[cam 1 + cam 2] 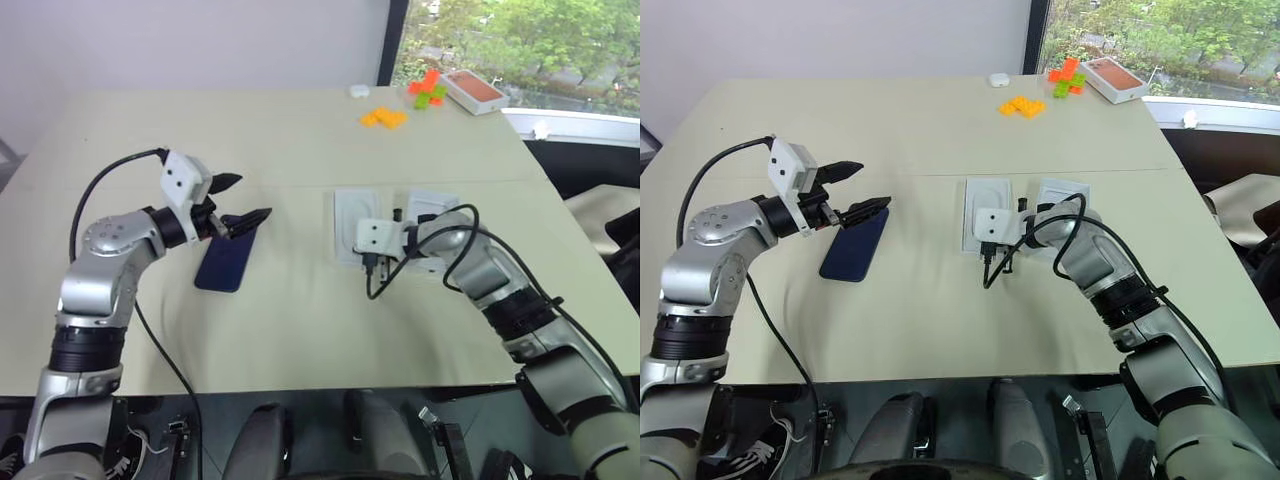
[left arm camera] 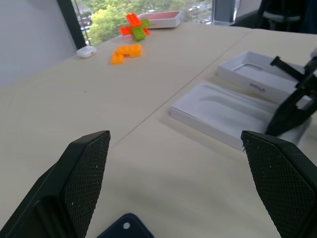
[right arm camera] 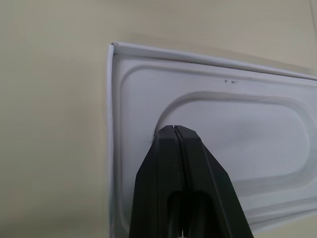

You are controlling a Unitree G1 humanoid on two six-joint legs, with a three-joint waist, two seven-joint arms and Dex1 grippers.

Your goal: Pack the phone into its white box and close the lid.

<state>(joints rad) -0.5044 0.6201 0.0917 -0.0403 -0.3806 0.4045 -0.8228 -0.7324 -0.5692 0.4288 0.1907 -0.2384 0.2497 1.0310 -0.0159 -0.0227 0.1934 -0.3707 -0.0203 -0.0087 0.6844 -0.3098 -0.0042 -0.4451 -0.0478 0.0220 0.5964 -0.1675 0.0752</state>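
The phone [image 1: 222, 262], dark navy and flat, lies on the table left of centre. My left gripper [image 1: 255, 197] hovers open well above its far end, holding nothing. A white insert [image 1: 350, 220] with a rounded recess lies at the centre. My right gripper [image 3: 175, 127] is shut and empty, its tips resting on the recess near one end. Right of the insert lies a hollow white box part [image 2: 257, 79], partly hidden by my right arm. I cannot tell whether it is the white box or the lid.
At the far edge of the table are orange bricks [image 1: 384, 117], red and green bricks [image 1: 427, 90], an orange-topped white box [image 1: 472, 90] and a small white case [image 1: 359, 91]. The table's front edge [image 1: 300, 385] runs close below both arms.
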